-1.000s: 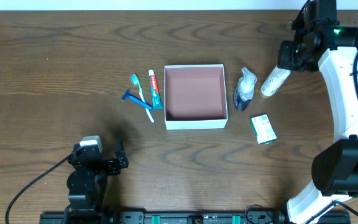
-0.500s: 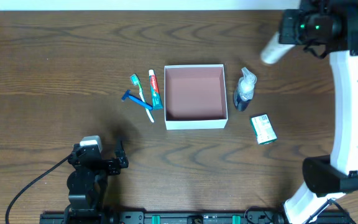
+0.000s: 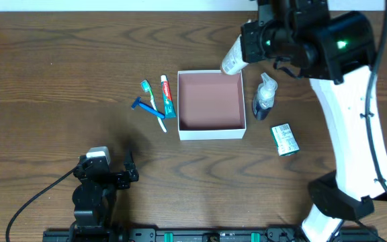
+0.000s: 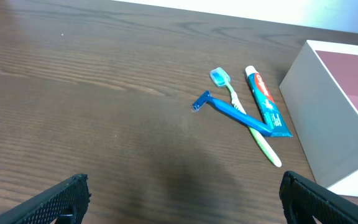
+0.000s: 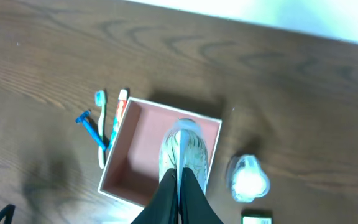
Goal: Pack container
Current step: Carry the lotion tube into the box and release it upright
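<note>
The container [image 3: 210,131] is a square white box with a reddish-brown inside, mid-table; it also shows in the right wrist view [image 5: 126,165] and at the right edge of the left wrist view [image 4: 328,99]. My right gripper [image 5: 179,177] is shut on a pale white tube [image 5: 182,146] and holds it in the air over the box's far right corner; overhead the tube [image 3: 232,59] sticks out of the gripper. My left gripper [image 4: 182,199] is open and empty, low over the table near the front left.
Left of the box lie a green toothbrush [image 3: 148,94], a blue razor [image 3: 150,111] and a toothpaste tube [image 3: 168,96]. Right of it stand a clear pump bottle [image 3: 263,97] and a green-and-white packet [image 3: 284,139].
My right arm has swung left from the table's far right, carrying the tube, and now holds it over the box's far right corner. The left arm has not moved.
</note>
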